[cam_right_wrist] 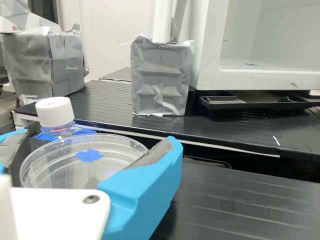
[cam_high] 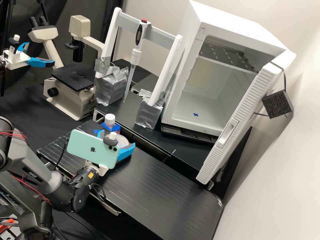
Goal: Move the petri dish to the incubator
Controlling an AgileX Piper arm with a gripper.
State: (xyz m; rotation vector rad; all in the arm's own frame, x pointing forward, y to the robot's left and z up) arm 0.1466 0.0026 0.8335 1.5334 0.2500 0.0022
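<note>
The tool [cam_high: 118,138] is clasping the petri dish [cam_right_wrist: 55,162], its two blue fingers against opposite sides of the wall, at the left part of the near desk [cam_high: 160,186]; whether the dish touches the surface cannot be told. Just beyond and to the left stands a white-capped bottle [cam_high: 110,119] with blue tape round its base. The near desk is black and grooved; a dark gap parts it from the higher far desk [cam_high: 128,115]. There, two silver-taped blocks [cam_high: 149,113] carry white posts [cam_high: 165,71], with a pipette [cam_high: 135,56] upright between them. To their right sits the white incubator [cam_high: 233,20], its door [cam_high: 233,133] swung open, jutting toward the near side. A microscope [cam_high: 80,30] stands far left on black cloth [cam_high: 23,100], and a pale wall [cam_high: 283,173] closes the right.
</note>
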